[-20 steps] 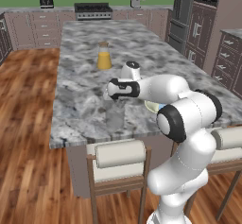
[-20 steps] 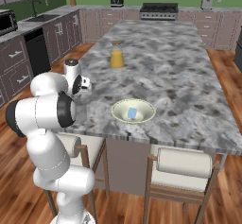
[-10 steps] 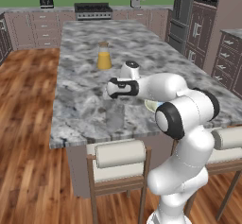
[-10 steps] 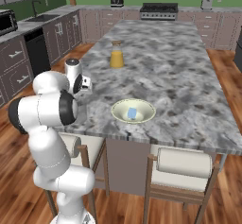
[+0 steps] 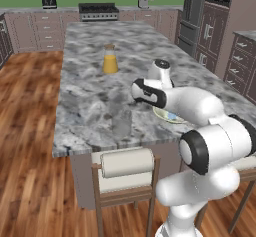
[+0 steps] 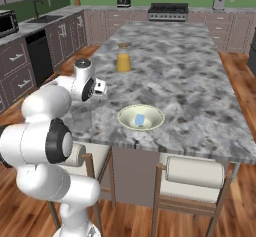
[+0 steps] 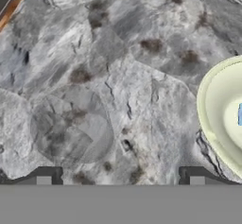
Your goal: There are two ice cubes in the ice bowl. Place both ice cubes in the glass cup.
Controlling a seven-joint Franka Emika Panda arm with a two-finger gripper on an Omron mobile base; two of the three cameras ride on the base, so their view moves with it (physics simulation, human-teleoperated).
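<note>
Claw spread wide off to the side of the glass, nothing pinched, glass near the surface's front edge, bowl just beside it, one cube inside the bowl.

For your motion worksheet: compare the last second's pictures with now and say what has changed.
The gripper has opened above the clear glass cup; whether it dropped anything is not visible. The arm moved toward the bowl. The cream bowl, its light-blue ice cube and the orange-filled jar stayed put.
</note>
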